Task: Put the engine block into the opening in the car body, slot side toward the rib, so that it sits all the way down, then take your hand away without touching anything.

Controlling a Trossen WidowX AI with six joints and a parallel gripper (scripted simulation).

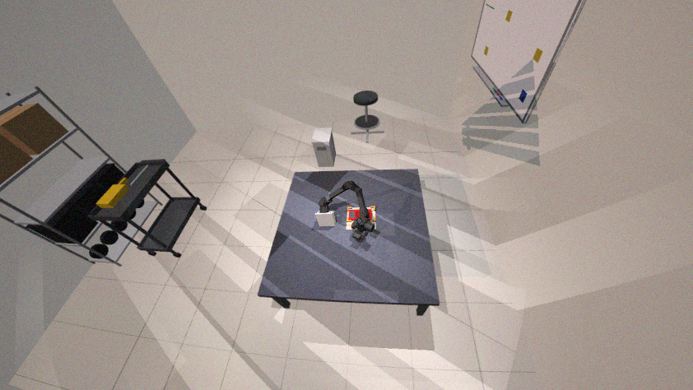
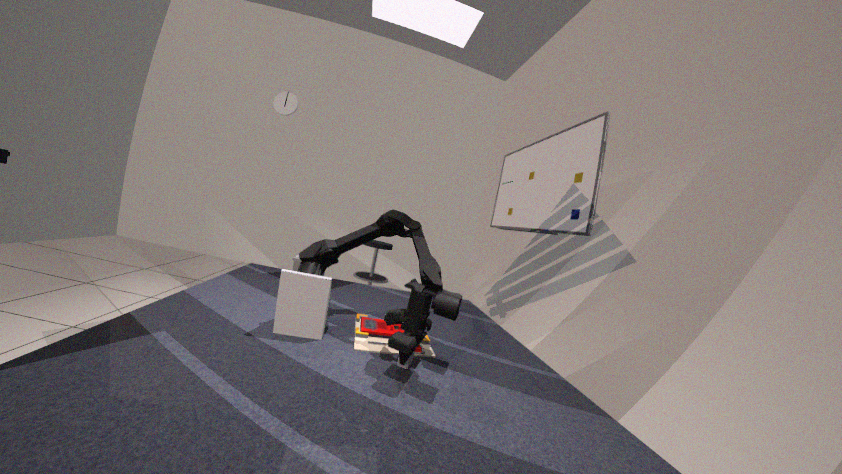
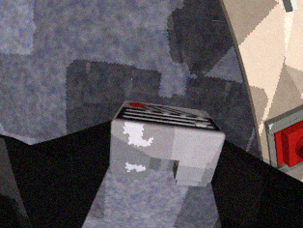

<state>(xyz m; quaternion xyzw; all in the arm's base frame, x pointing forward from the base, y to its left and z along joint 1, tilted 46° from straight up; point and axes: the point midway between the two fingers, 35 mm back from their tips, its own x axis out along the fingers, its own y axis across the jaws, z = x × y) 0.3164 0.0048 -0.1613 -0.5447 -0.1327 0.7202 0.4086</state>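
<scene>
The light-grey, box-shaped engine block with a slot cut into one edge (image 3: pixel 166 140) lies between the fingers of the black parallel-jaw gripper (image 1: pixel 359 235) (image 2: pixel 405 360) (image 3: pixel 163 134), which is closed on it from two opposite sides; its narrow upper face bears dark stripes and a red round mark near one corner, and pale patches of light fall on its broad face; the slot opens on the edge farther from the striped face. Whether the block touches the blue-grey tabletop (image 1: pixel 339 271) (image 2: pixel 235 382) (image 3: pixel 34 97) cannot be told. The black jointed arm (image 1: pixel 349 185) (image 2: pixel 393 222) rises from behind a white upright panel (image 1: pixel 325 219) (image 2: pixel 302 305), bends at a high elbow and descends to the gripper, whose fingers point downward, low over the tabletop. Just beside the gripper, on the arm-base side, lies a cream board (image 1: pixel 350 225) (image 2: pixel 365 344) (image 3: pixel 262 53) carrying the red car body (image 1: pixel 354 213) (image 2: pixel 377 327), partly hidden by the arm; the engine block is outside the car body; near the gripper, a grey-framed square on the board holds a red piece (image 3: pixel 291 145).
</scene>
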